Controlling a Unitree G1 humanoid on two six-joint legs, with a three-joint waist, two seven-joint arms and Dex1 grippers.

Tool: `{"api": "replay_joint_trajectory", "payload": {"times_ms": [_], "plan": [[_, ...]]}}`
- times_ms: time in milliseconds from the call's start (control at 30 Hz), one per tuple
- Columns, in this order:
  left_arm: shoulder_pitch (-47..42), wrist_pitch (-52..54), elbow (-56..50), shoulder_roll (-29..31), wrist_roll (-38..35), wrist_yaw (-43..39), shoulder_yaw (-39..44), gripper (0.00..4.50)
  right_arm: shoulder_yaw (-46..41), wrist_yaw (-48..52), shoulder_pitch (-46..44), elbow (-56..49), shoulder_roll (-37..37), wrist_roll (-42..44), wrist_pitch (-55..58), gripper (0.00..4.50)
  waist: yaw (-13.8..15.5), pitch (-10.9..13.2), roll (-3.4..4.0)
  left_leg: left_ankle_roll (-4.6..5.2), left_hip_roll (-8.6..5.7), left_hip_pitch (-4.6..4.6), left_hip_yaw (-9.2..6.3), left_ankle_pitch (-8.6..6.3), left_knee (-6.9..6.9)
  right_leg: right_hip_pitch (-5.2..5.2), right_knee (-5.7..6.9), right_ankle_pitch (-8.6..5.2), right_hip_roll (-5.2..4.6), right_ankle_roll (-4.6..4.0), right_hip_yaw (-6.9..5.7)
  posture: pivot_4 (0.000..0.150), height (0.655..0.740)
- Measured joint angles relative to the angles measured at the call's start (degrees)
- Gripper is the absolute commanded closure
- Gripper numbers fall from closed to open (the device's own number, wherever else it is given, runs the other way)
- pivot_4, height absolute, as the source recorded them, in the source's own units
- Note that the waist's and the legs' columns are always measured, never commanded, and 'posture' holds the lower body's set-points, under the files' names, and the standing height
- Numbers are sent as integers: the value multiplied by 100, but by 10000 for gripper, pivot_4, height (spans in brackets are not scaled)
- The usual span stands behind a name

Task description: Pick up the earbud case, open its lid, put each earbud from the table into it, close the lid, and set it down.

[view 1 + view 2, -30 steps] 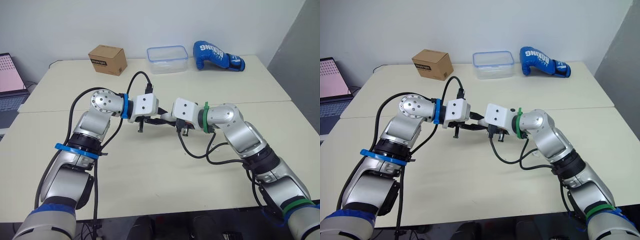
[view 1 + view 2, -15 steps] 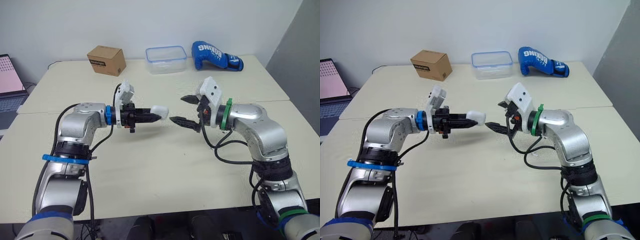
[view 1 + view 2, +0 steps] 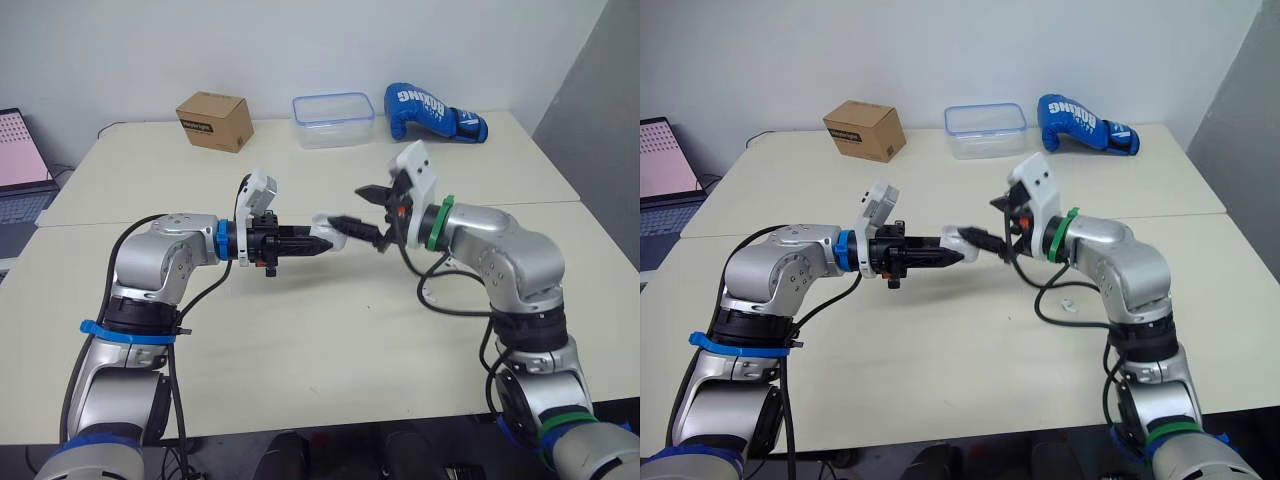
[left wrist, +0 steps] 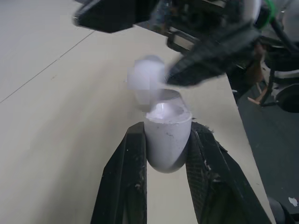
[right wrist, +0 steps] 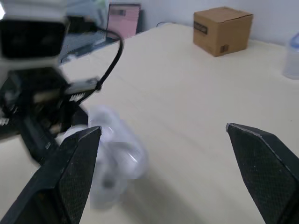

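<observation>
Now that the gap seen half a second back is gone, the right gripper sits right at the earbud case, its lower finger reaching to the top of the case while the upper one stands well clear, so this claw is spread wide and holds nothing. The left gripper is clamped on the case body, one finger on each side, and carries it in the air above the middle of the table. In the left wrist view the case shows a hollow mouth, and a blurred white shape just above it is the lid, tipped up off the body with the dark finger against it. I judge that the lid is being flipped open at this moment, so the pick-up is done and the opening is nearly so. A small white piece, probably an earbud, lies on the table below the right forearm; loading it comes next, and I cannot make out a second one
</observation>
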Motion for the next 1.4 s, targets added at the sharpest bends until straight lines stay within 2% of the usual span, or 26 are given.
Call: {"api": "replay_joint_trajectory", "payload": {"times_ms": [167, 300, 467, 633, 767, 900, 1000, 1233, 1333, 1400], "plan": [[108, -22, -2, -32, -3, 142, 14, 37636, -485, -211, -168, 92, -68, 415, 409, 295, 20, 0, 0, 0, -1, 0, 2, 0, -2, 0, -5, 0, -1, 0, 2, 1500, 7400], [230, -630, -2, -381, 134, 661, 84, 37636, -448, -109, 48, 39, -492, 618, 565, 295, 84, 0, 0, 0, -3, -1, 5, 0, -1, 2, -9, 0, -5, 0, 2, 1500, 7400], [697, -2176, -150, -1205, 764, 2413, 675, 37636, -78, 298, 1348, -97, -1704, 244, -99, 295, 221, -1, -2, 1, -15, -9, 20, 0, 0, 2, -24, 1, -26, 2, 7, 1500, 7400], [1284, -2738, -820, -1779, 1246, 3636, 671, 37636, 333, 688, 2844, -565, -2471, -227, -1134, 295, 244, -1, -5, 0, -16, -6, 40, -1, 2, 5, -30, 2, -30, 7, 18, 1500, 7400], [1516, -2768, -1156, -1865, 1361, 4055, 649, 37636, 409, 654, 3534, -603, -2642, -581, -1585, 295, 240, -1, -6, 0, -14, 17, 48, -1, 1, 18, -21, 1, -25, 9, 23, 1500, 7400], [1598, -2753, -1272, -1863, 1377, 4162, 622, 37636, 522, 573, 3711, -534, -2722, -838, -1931, 295, 241, -2, -8, 0, -13, 28, 48, -1, 1, 31, -24, 0, -23, 10, 23, 1500, 7400], [1596, -2753, -1275, -1847, 1377, 4182, 587, 37636, 537, 522, 3710, -434, -2632, -861, -2010, 6318, 241, -2, -8, 1, -5, 74, 37, -1, -11, 93, -73, -2, -13, 13, 13, 1500, 7400], [1484, -2765, -1238, -1808, 1378, 4172, 524, 37636, 626, 429, 3651, -401, -2440, -893, -2053, 31626, 247, -7, -16, 0, -2, 75, 37, -2, -8, 100, -81, -5, -8, 21, 17, 1500, 7400], [1456, -2815, -1228, -1808, 1379, 4169, 522, 37636, 639, 410, 3646, -407, -2425, -893, -2019, 41025, 247, -7, -16, 0, -2, 75, 37, -2, -8, 100, -81, -5, -9, 20, 17, 1500, 7400], [1456, -2845, -1215, -1808, 1379, 4169, 521, 37636, 638, 397, 3626, -407, -2432, -890, -1969, 41168, 249, -7, -16, 0, -3, 75, 37, -2, -7, 100, -81, -4, -9, 19, 17, 1500, 7400]]}}
